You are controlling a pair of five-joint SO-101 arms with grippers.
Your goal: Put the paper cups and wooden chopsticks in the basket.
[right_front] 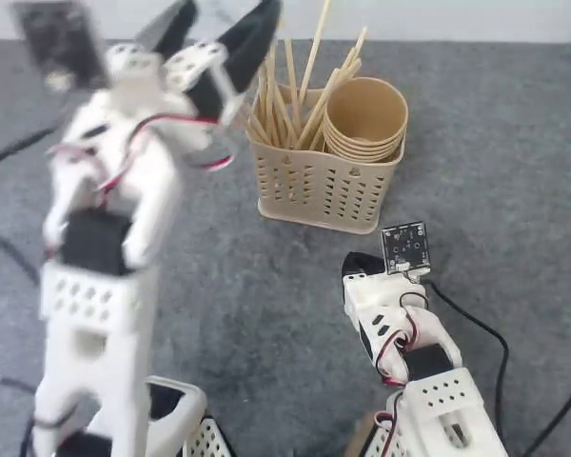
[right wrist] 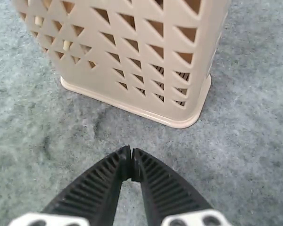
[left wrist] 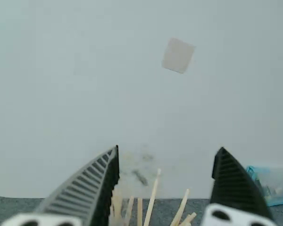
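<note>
The left gripper [left wrist: 169,157], jaws wide and empty, is hovering beside the thin wooden chopsticks [right_front: 287,90] standing with the stacked tan paper cups [right_front: 364,119] in the beige perforated plastic basket [right_front: 324,195] and is risking snagging them, while the right gripper [right wrist: 131,165] is sitting closed nearby.

Left arm [right_front: 114,190]: blurred along its upper length. Left fingers [right_front: 252,33]: cut by the top edge in the high view; their bases [left wrist: 92,188] run off the bottom edge in the wrist view.

Chopsticks [right_front: 287,90]: just beside the left fingers, longest tips cut by the top edge. Between those fingers only blurred upper ends [left wrist: 153,197] show.

Paper cups [right_front: 366,114]: lower parts hidden inside the basket [right wrist: 132,56], which lies beyond the right fingers [right wrist: 108,179], top cut off, contents mostly screened by the lattice wall.

Blue item [left wrist: 269,183], outside the left fingers: blurred, cut off, cannot be identified.

Pale square [left wrist: 178,55] beyond the left fingers: blurred.
</note>
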